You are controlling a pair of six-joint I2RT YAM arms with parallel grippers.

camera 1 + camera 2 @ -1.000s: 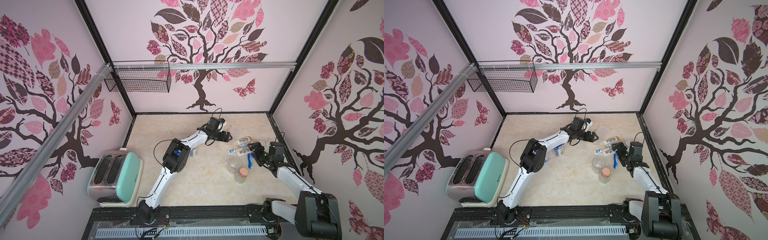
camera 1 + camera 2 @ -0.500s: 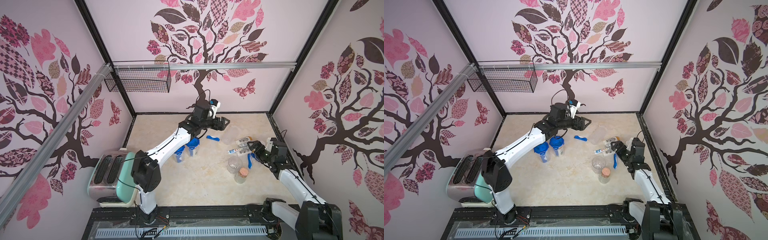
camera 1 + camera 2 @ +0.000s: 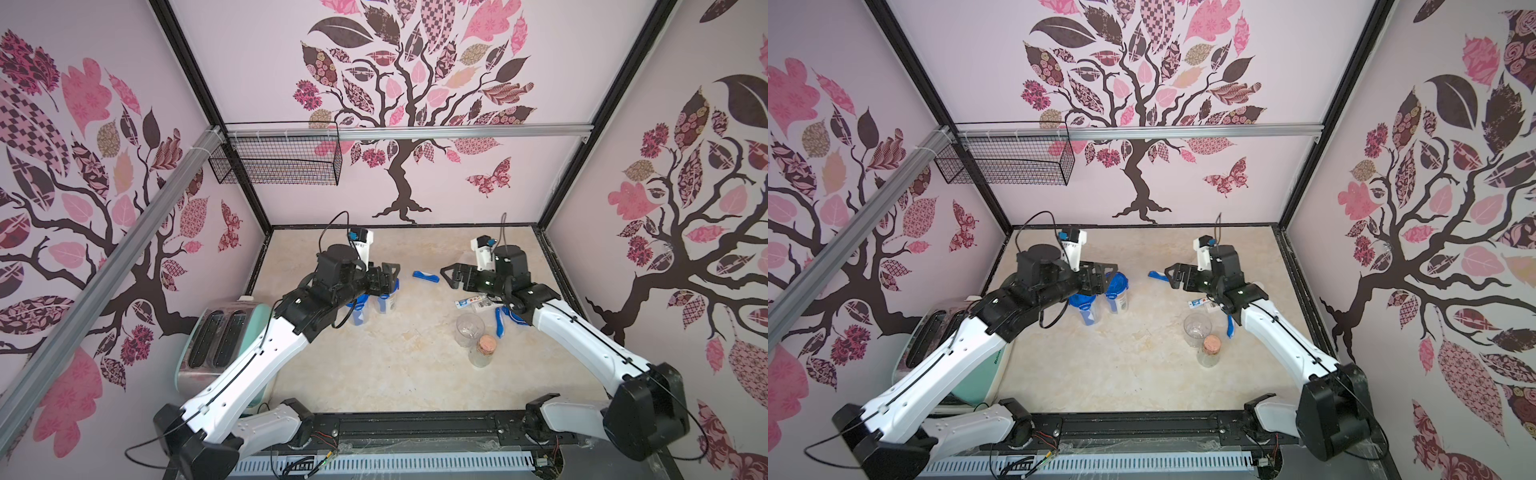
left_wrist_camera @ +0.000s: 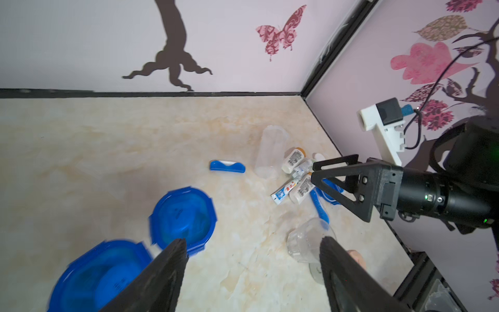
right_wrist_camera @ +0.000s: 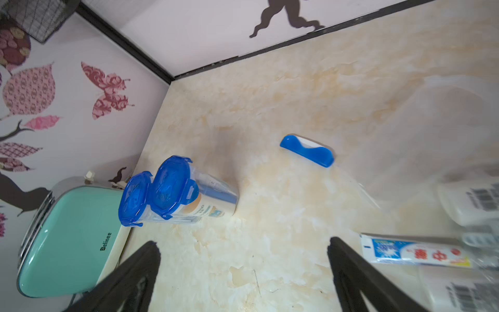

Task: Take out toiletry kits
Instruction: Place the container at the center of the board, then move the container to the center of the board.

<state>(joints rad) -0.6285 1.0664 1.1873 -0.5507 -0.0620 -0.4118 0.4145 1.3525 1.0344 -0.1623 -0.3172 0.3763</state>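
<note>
Loose toiletry kits lie at the right of the table. A toothpaste tube (image 3: 469, 301) (image 3: 1200, 302) (image 4: 283, 190) (image 5: 413, 252) rests beside white bottles (image 4: 293, 160) (image 5: 469, 202) and an unfolded blue toothbrush (image 3: 498, 324) (image 4: 318, 205). A folded blue-and-white toothbrush (image 3: 426, 276) (image 3: 1156, 274) (image 4: 227, 166) (image 5: 307, 151) lies alone between the two arms. My left gripper (image 3: 388, 276) (image 3: 1108, 274) (image 4: 253, 240) hovers open and empty over the blue-lidded jars. My right gripper (image 3: 446, 276) (image 3: 1169, 276) (image 5: 244, 241) hangs open and empty just left of the pile.
Two clear jars with blue clip lids (image 3: 374, 305) (image 3: 1100, 301) (image 4: 183, 216) (image 5: 162, 189) stand left of centre. An empty clear jar (image 3: 469, 330) (image 4: 310, 240) and a cork-stoppered bottle (image 3: 482, 351) stand near the pile. A mint toaster (image 3: 220, 336) (image 5: 67, 237) sits at the left.
My left gripper has pulled back leftward from the pile to above the blue-lidded jars, and the folded toothbrush now lies uncovered. The right gripper has risen off the pile toward the middle.
</note>
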